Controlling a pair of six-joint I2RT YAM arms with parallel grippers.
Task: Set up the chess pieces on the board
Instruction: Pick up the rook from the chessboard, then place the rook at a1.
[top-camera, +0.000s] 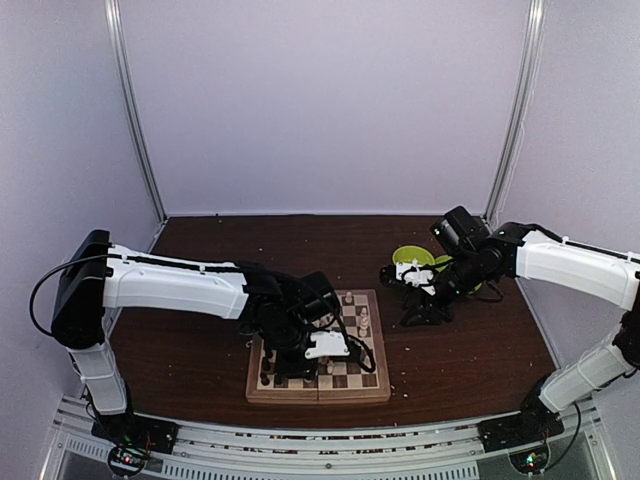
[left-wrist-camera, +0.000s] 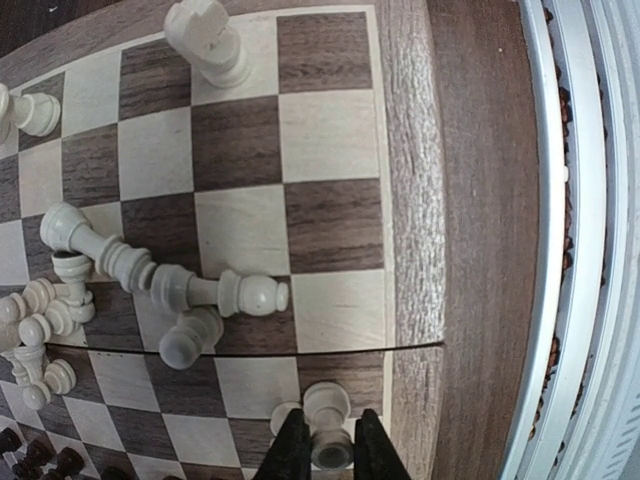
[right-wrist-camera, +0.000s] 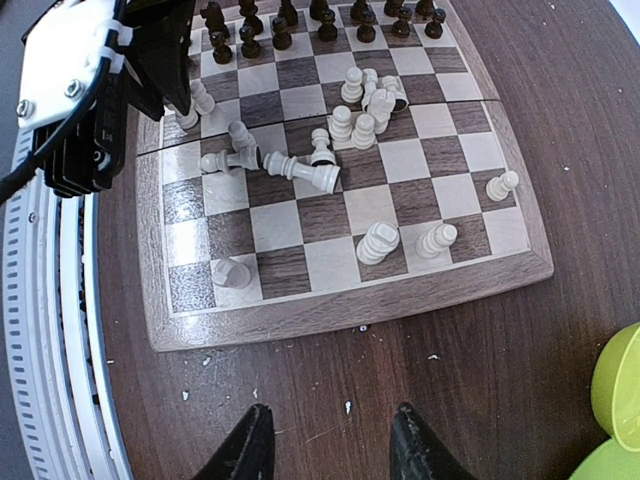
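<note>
Left gripper (left-wrist-camera: 331, 430): fingers clamped on a white pawn (left-wrist-camera: 327, 402) on an edge-column square of the board (left-wrist-camera: 330, 130), just beside its fold seam. Only the left wrist view shows this grip; from above, the arm covers it. Toppled white pieces (left-wrist-camera: 170, 285) lie mid-board. Dark pieces (right-wrist-camera: 322, 22), clear in the right wrist view, line the board edge farthest from the right gripper (right-wrist-camera: 335, 445). Its fingers stand apart, holding nothing, over the table (right-wrist-camera: 500, 380) beside the board. A green bowl (top-camera: 411, 258) sits beyond the board.

Left arm (top-camera: 170, 285), right arm (top-camera: 575, 268): white shells, black joints. Black cable (top-camera: 35, 290) loops close beside left gripper (left-wrist-camera: 325, 445). Its fingers (left-wrist-camera: 293, 452) black, tapered; white screwed plate (right-wrist-camera: 60, 70) and zip tie (right-wrist-camera: 112, 40) just behind. Right gripper (right-wrist-camera: 330, 440) fingers (right-wrist-camera: 250, 450) black, pointed.
</note>
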